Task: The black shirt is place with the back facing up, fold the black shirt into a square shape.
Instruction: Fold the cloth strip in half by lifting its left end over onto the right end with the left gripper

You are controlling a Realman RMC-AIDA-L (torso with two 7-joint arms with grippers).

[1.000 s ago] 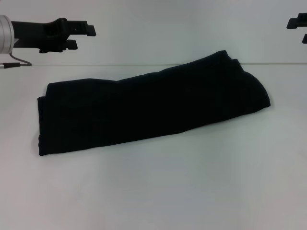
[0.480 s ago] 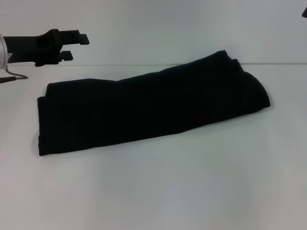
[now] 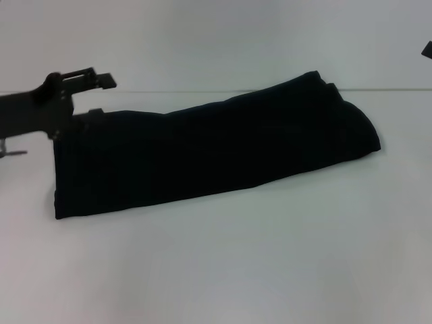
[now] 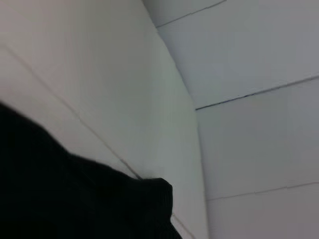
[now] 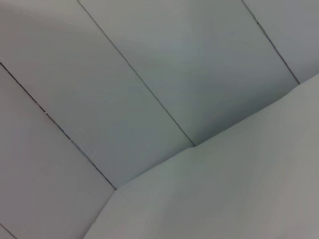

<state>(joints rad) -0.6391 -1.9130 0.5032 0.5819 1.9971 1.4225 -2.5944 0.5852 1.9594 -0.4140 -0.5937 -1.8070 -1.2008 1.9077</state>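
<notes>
The black shirt [image 3: 209, 152] lies on the white worktop [image 3: 223, 270] folded into a long, narrow band; the band runs slantwise in the head view, its squared-off end toward the robot's left and nearer the camera, its rounded end toward the right and farther back, close to the line where the worktop meets the wall behind; no lettering shows on the upturned cloth, which looks plain and dark throughout; the left gripper [image 3: 96, 96] reaches in from the left edge and hangs at the far left corner of the band, its two fingers [image 3: 94, 81] parted, one above the other, with a gap between them and nothing caught in it; whether the lower finger touches the cloth I cannot tell; the left wrist view shows a dark fold of the shirt [image 4: 75, 199] against the pale worktop and wall panels; of the right gripper [image 3: 427, 48] only a small dark sliver shows at the right edge, well away from the shirt, and whether its fingers are parted or closed I cannot tell; the right wrist view shows only pale panelled surfaces.
</notes>
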